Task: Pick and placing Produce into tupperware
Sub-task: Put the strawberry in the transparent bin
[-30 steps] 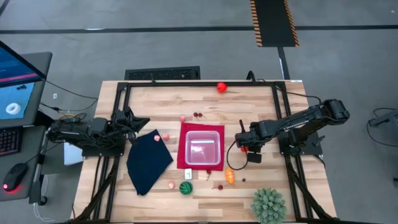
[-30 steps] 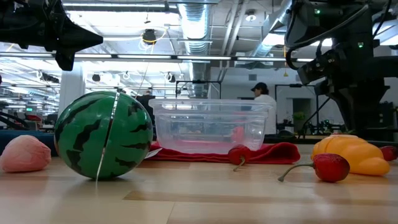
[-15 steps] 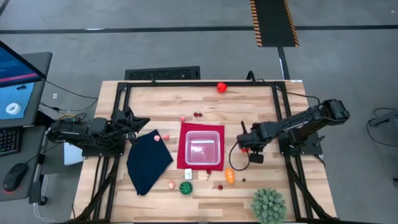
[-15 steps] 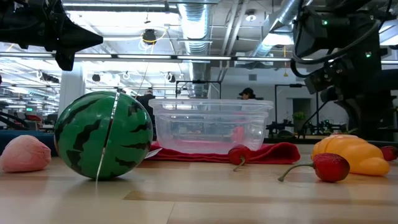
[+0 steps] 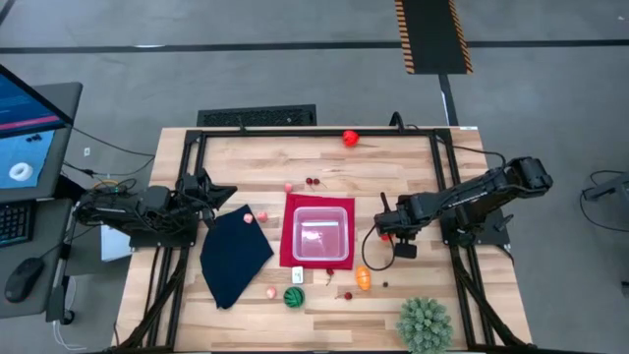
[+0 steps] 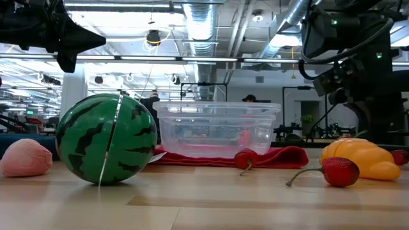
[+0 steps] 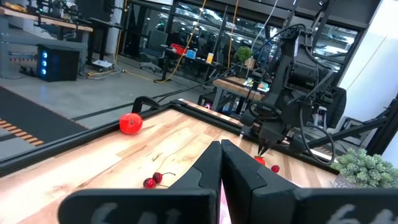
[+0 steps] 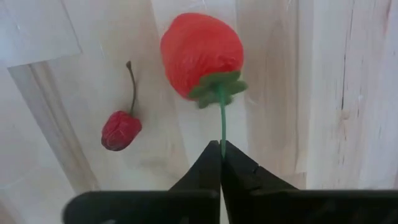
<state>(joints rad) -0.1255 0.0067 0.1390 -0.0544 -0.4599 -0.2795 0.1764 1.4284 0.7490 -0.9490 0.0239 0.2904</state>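
1. The right gripper (image 8: 220, 149) is pinched tight on the thin green stem of a red toy strawberry (image 8: 201, 55), hanging above the wooden worktop (image 5: 393, 177) just right of the clear square plastic tupperware (image 5: 320, 233).
2. The left gripper (image 7: 220, 163) waits at the left edge, fingers pressed together, holding nothing.
3. The tupperware looks empty; the striped green ball (image 5: 294, 297), orange fruit (image 5: 363, 279) and small red cherry (image 8: 121, 129) lie outside it, so nearly everything is left.

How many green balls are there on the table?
1: the striped ball off the red mat's corner; the spiky thing farther right in the high view is a potted plant. None seems hidden.
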